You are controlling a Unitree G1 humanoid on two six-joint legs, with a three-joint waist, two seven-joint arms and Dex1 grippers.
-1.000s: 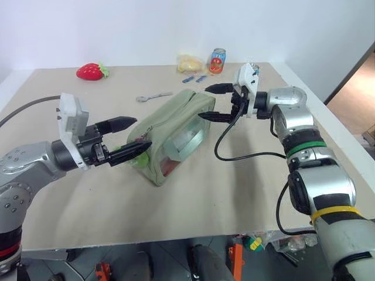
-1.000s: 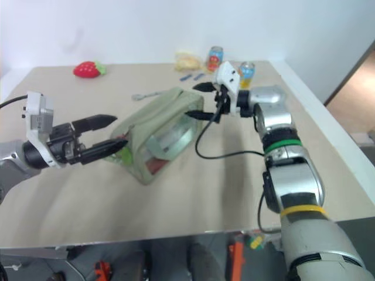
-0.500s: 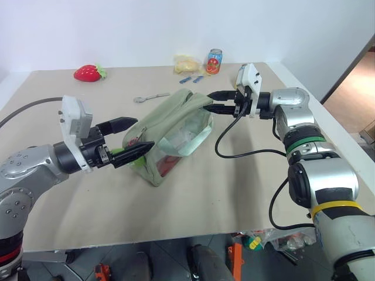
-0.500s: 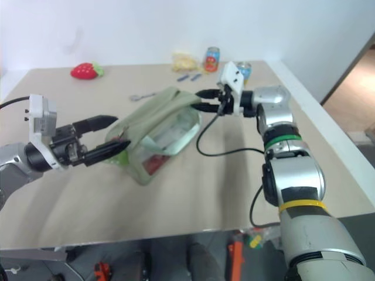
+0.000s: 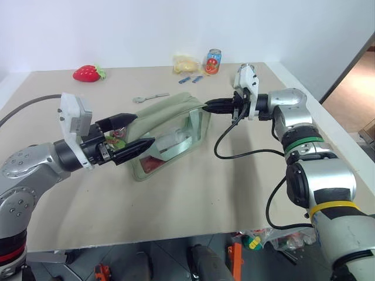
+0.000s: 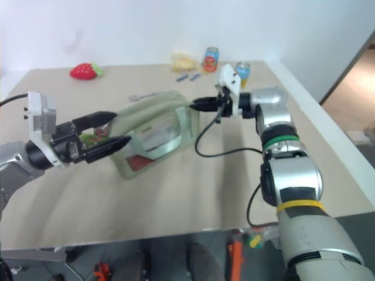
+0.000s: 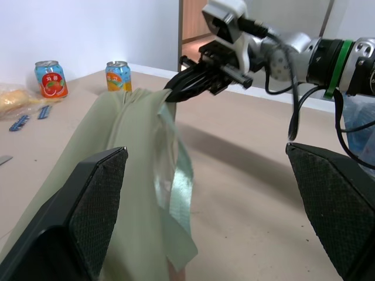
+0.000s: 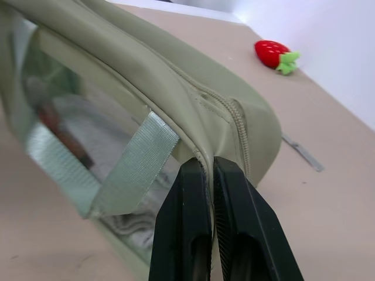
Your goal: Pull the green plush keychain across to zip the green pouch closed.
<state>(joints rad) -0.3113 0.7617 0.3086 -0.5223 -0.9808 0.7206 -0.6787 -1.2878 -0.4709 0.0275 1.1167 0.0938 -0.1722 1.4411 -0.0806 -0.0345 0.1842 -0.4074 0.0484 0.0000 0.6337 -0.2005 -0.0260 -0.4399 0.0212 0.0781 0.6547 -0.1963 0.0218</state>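
1. Clamping the pouch's [image 5: 170,132] far end: right tool [image 5: 210,106] clenched on the fabric seam beside the zipper's end, likely anchoring the bag so the zipper has something to pull against.
2. Lying slightly lifted at that pinched end, clear side panel facing the camera, webbing strap hanging loose near the grip, contents dimly showing through the plastic.
3. Hovering at the pouch's near end: left tool [image 5: 130,132] released, fingers spread wide either side of the keychain [image 5: 117,137], not yet closing on it.
4. Sitting between those spread fingers, at the pouch's near end: the lime-green keychain, presumably at the zipper's open end and waiting to be drawn towards the right tool.
5. Judging the step in hand: bracing done, grasp of the keychain still to come; zipper apparently not yet run.
6. Calling next for a firm close on the small plush, then a steady pull along the zipper line; risking a slip off the soft fuzz or the bag dragging if the anchor gives.
7. Standing well clear at the surface's far edge: strawberry toy [image 5: 86,73], two cans [image 6: 211,59], a yellowish packet [image 5: 187,62]; spoon closer in, just behind the pouch.
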